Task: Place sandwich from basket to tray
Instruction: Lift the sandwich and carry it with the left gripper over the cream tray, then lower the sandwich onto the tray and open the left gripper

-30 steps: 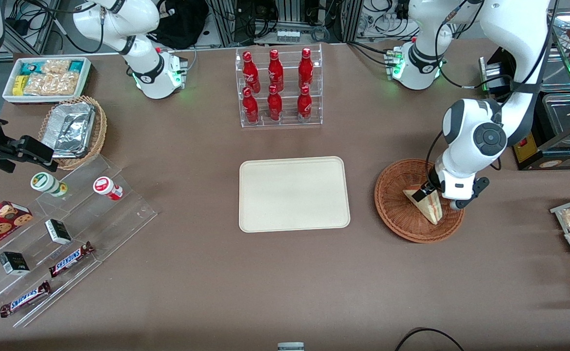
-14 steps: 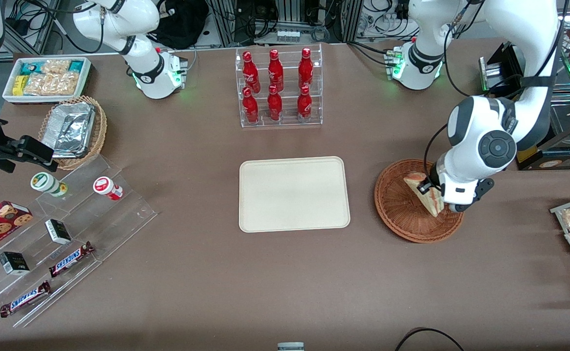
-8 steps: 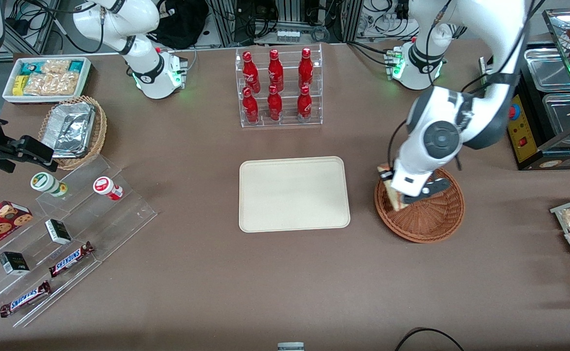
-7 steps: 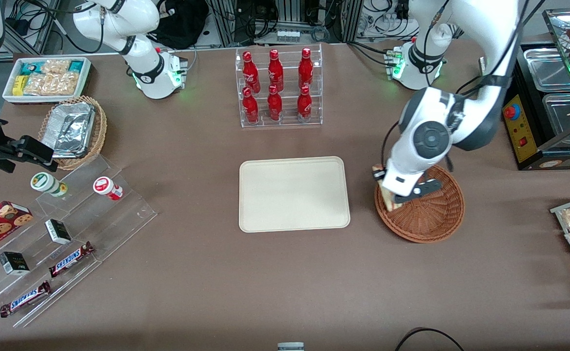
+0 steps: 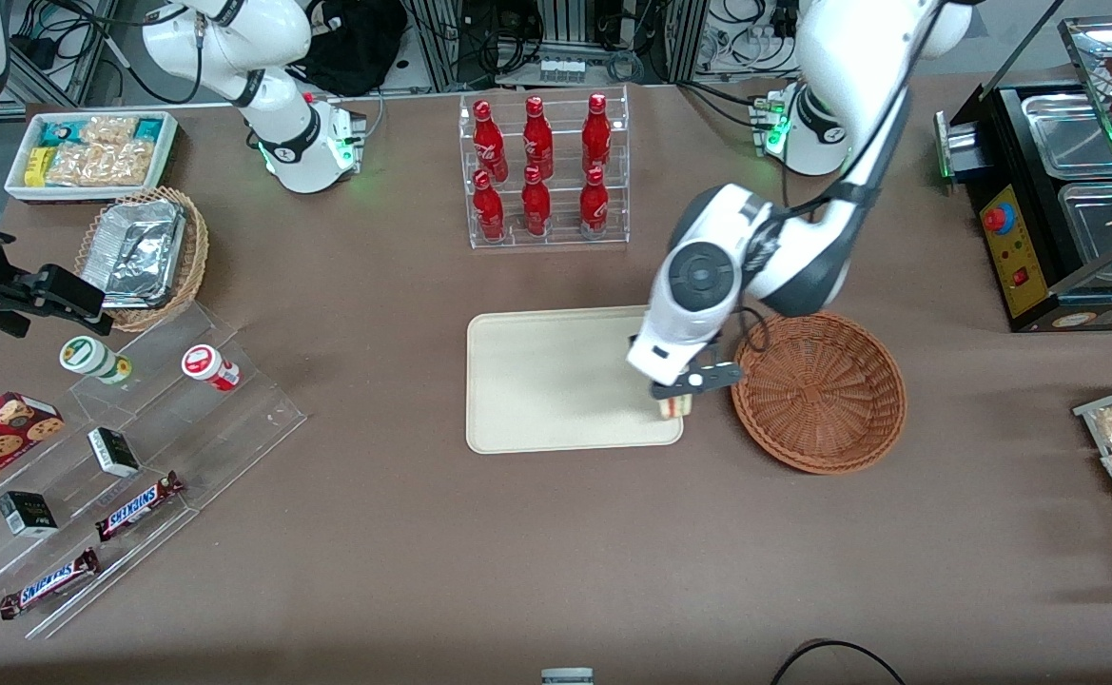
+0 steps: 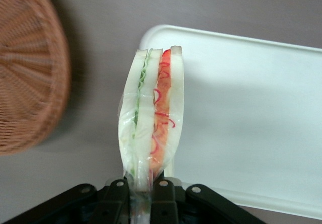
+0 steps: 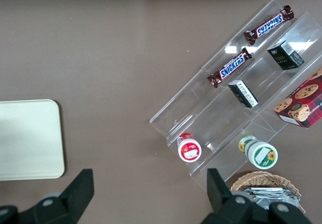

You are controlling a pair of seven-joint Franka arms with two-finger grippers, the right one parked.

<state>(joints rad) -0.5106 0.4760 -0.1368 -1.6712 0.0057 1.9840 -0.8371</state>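
Observation:
My left gripper (image 5: 672,397) (image 6: 140,194) is shut on the sandwich (image 6: 151,121), a plastic-wrapped pale wedge with green and red filling showing on its edge. In the front view only a small bit of the sandwich (image 5: 674,407) shows under the hand. It hangs in the air over the corner of the cream tray (image 5: 556,381) (image 6: 261,113) nearest the basket. The round reddish-brown wicker basket (image 5: 818,390) (image 6: 25,83) sits beside the tray, toward the working arm's end, with nothing in it.
A clear rack of red bottles (image 5: 542,169) stands farther from the front camera than the tray. A clear stepped shelf with snack bars and boxes (image 5: 108,466) and a tan basket of foil trays (image 5: 142,255) lie toward the parked arm's end.
The gripper lifted the sandwich out of the basket and carried it sideways to above the tray's corner. The basket now holds nothing.

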